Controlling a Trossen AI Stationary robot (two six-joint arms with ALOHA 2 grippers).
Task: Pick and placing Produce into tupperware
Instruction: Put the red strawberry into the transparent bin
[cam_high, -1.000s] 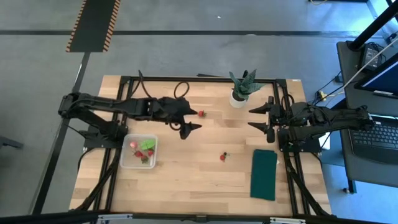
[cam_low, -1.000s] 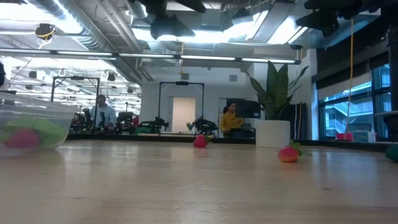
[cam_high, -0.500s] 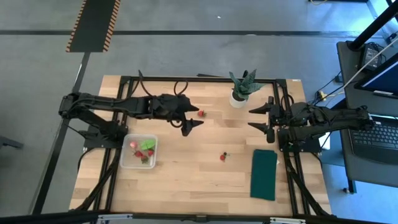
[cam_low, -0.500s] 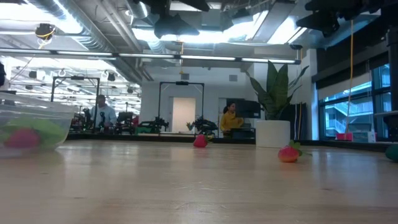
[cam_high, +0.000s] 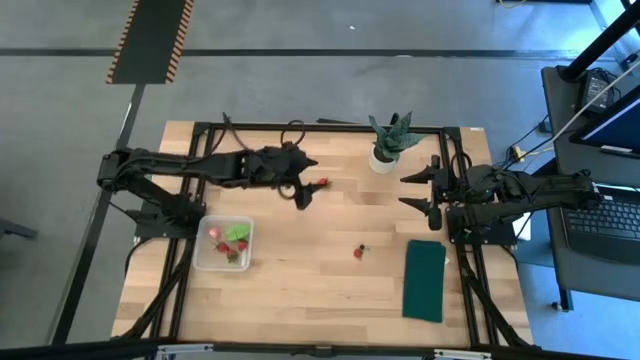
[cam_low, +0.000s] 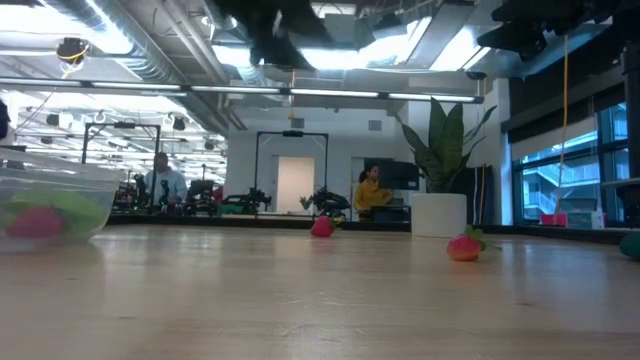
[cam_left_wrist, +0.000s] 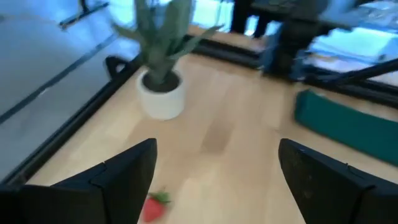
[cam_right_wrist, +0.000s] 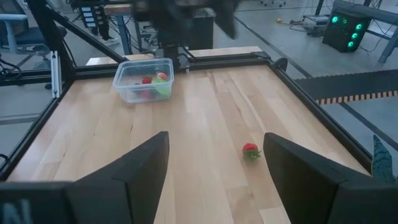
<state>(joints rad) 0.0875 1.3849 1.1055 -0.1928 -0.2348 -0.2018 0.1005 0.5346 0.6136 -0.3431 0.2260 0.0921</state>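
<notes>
One red strawberry (cam_high: 322, 182) lies on the table toward its far edge. My left gripper (cam_high: 308, 183) hangs open above the table just left of it. In the left wrist view the strawberry (cam_left_wrist: 152, 208) shows beside one finger (cam_left_wrist: 124, 180). A second strawberry (cam_high: 358, 252) lies mid-table. The clear tupperware (cam_high: 223, 243) stands at the left and holds red pieces and a light green leafy piece (cam_high: 237, 232). My right gripper (cam_high: 404, 189) waits open and high at the right, with nothing between its fingers.
A spiky plant in a white pot (cam_high: 388, 140) stands at the far edge, right of the left gripper. A dark green cloth (cam_high: 425, 280) lies flat at the near right. A black frame (cam_high: 330, 125) borders the table. People show in the room beyond the table.
My left gripper has swung toward the table's far edge, toward the strawberry near the plant, and has rolled about its own axis. It has stayed open. The produce and the tupperware have kept their places.
</notes>
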